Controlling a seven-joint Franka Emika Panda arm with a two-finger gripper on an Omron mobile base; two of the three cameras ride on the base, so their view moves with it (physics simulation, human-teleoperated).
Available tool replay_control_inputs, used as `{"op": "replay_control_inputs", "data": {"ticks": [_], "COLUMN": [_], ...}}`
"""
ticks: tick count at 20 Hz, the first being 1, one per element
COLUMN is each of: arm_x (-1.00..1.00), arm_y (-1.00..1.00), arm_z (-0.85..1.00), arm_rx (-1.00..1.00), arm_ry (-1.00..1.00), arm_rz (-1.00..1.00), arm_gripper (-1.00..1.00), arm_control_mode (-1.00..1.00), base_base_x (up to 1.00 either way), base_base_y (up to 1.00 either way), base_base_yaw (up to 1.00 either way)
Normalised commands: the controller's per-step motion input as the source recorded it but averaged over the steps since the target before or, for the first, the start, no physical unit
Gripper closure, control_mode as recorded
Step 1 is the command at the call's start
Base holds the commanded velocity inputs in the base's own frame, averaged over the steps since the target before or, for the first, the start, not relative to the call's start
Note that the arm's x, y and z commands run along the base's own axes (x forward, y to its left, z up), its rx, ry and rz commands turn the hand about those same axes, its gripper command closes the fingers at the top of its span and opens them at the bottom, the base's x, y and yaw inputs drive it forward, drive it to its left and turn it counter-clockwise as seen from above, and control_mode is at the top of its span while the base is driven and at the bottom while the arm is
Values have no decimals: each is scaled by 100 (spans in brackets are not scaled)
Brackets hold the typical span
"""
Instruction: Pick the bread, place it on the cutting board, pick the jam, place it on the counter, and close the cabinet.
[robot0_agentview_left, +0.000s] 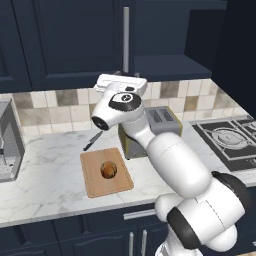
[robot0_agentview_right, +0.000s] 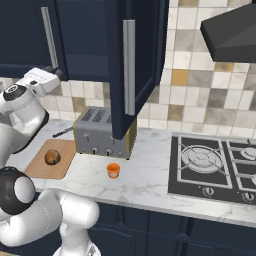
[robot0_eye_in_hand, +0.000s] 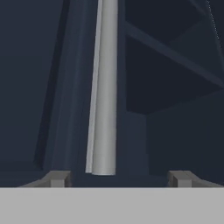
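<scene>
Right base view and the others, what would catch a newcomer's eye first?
The dark navy wall cabinet's open door juts out over the silver toaster. A small orange jam jar stands alone on the white marble counter. The round brown bread roll sits on the light wooden cutting board.

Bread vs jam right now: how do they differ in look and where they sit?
The bread is a mottled brown round roll; the jam is an orange cup-shaped jar. The bread lies on the cutting board, left of the toaster; the jam stands straight on the bare counter, in front of the toaster. They look alike in size, and both sit free of the pincer.
</scene>
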Motion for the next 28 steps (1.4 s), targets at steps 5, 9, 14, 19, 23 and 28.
{"op": "replay_control_inputs", "data": {"ticks": [5,9,14,19,23,28], "arm_x": [33,28,-12,-39,-45,-59], "arm_y": [0,0,-1,-7,-16,-46], "arm_z": [0,0,0,0,3,1], "arm_rx": [0,0,0,0,0,0], "arm_ry": [0,0,0,0,0,0], "arm_rz": [5,5,2,0,0,7], "arm_gripper": [-100,-100,-100,-100,-100,-100], "arm_control_mode": [-100,-100,-100,-100,-100,-100], "base_base_x": [0,0,0,0,0,0], "base_base_y": [0,0,0,0,0,0], "base_base_yaw": [0,0,0,0,0,0]}}
